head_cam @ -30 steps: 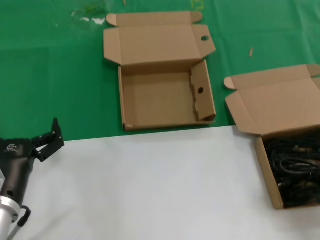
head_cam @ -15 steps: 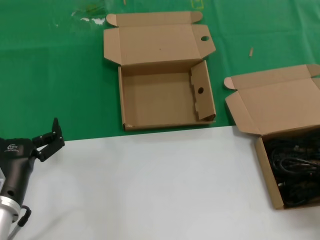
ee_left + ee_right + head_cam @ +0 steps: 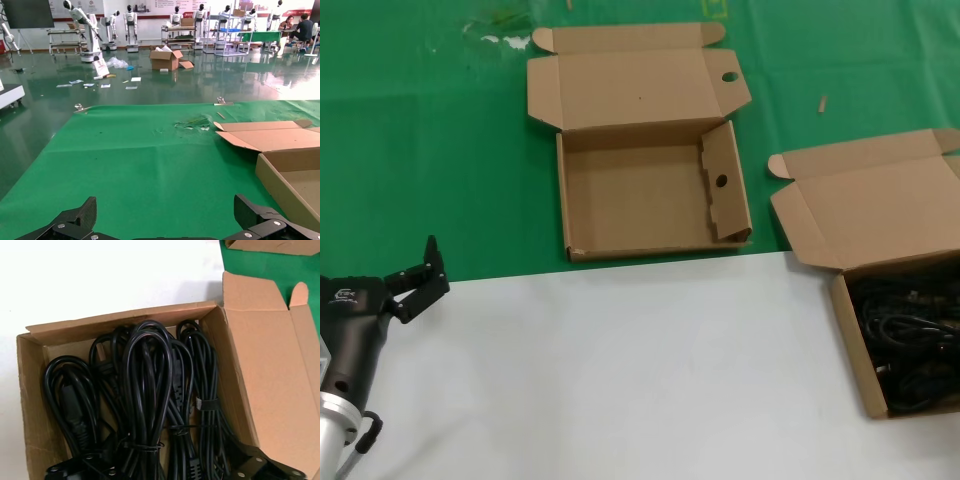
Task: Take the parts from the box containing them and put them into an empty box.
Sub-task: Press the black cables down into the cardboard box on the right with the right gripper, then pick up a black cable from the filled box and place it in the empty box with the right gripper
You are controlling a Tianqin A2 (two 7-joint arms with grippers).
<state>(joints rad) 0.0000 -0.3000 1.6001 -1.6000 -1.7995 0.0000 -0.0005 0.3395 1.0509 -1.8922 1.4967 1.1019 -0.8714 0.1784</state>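
The cables (image 3: 150, 405) are glossy black power leads, looped into loose bundles and cinched with thin ties. They lie packed side by side in the full box (image 3: 855, 350) at the near right of the worktop (image 3: 620, 370). That box is shallow plain brown cardboard; its smooth lid (image 3: 865, 215) stands folded back on the far side, with a small rounded ear tab at its corner.

The right gripper (image 3: 175, 471) hangs just above the cables, its black fingers (image 3: 252, 465) spread wide, one at each side of the pile, holding nothing.

The empty box (image 3: 640, 200) sits at the far middle on the green cloth (image 3: 430, 140), lid open, a round hole in its lid tab and another in the notched side flap.

The left gripper (image 3: 420, 282) rests at the near left over the white sheet's edge, its fingers (image 3: 75, 222) wide apart and empty.
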